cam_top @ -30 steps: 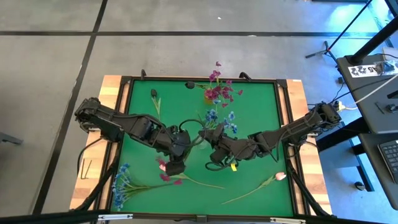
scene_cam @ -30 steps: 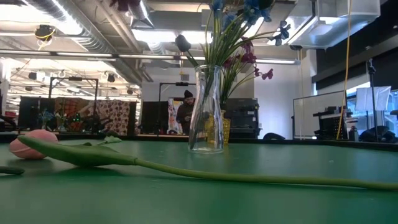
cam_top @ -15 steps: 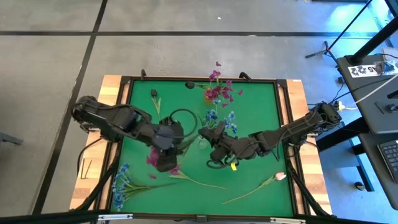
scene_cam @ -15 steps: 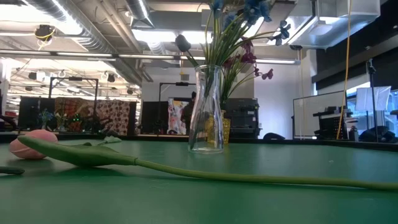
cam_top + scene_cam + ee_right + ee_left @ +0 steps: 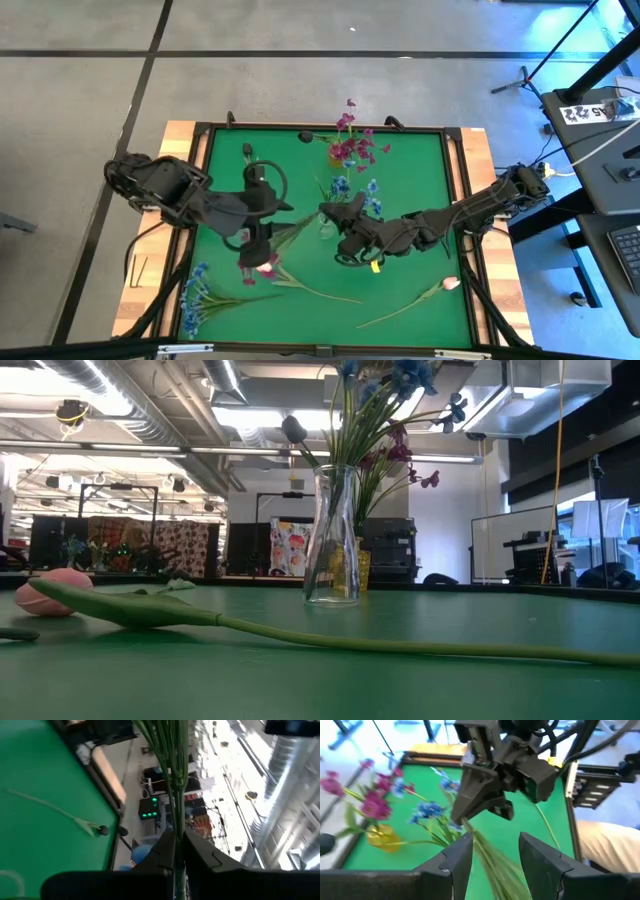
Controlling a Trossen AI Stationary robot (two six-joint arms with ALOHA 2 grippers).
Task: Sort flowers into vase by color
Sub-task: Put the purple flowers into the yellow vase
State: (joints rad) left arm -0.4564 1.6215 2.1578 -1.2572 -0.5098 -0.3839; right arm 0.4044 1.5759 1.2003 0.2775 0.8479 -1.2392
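At counter centre, right gripper (image 5: 327, 212) clamped on magenta flowers' stems (image 5: 172, 765) above clear vase (image 5: 332, 536); stems running leftward between left gripper's (image 5: 492, 857) parted, empty jaws, just left.

A clear glass vase (image 5: 327, 226) packed with blue sprays (image 5: 352, 193) blocks the centre of the green mat (image 5: 420, 170), with the right gripper (image 5: 326, 212) clamped on stems just beside it and the left gripper (image 5: 252, 262) standing open to its left. A yellow vase (image 5: 335, 156) of magenta sprays (image 5: 352, 143) crowds the far edge, while a pink tulip (image 5: 432, 291) and loose blue stems (image 5: 200, 296) lie across the near strip. Open mat shows at the far right.
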